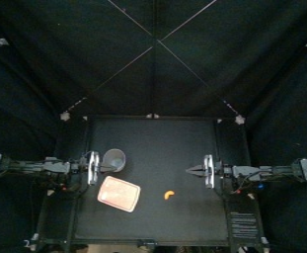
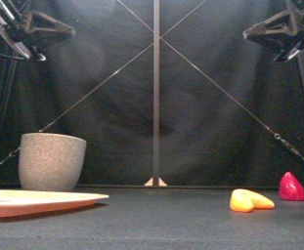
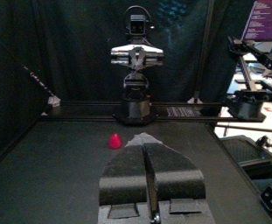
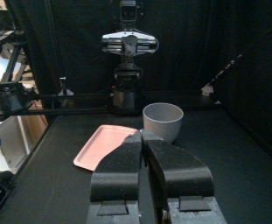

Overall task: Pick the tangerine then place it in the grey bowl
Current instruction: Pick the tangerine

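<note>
Orange tangerine (image 2: pixel 251 201) lay near a red toy (image 2: pixel 291 187); left pincer (image 3: pixel 148 150) and right pincer (image 4: pixel 144 140) both sat closed, so a loose grab risked snagging the wrong one.

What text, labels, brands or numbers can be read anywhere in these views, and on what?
None can be read.
The tall grey speckled cup, the flat pink tray, the orange tangerine wedge and the small red pointed toy all show plain surfaces, with no print, label or number in any view.
</note>
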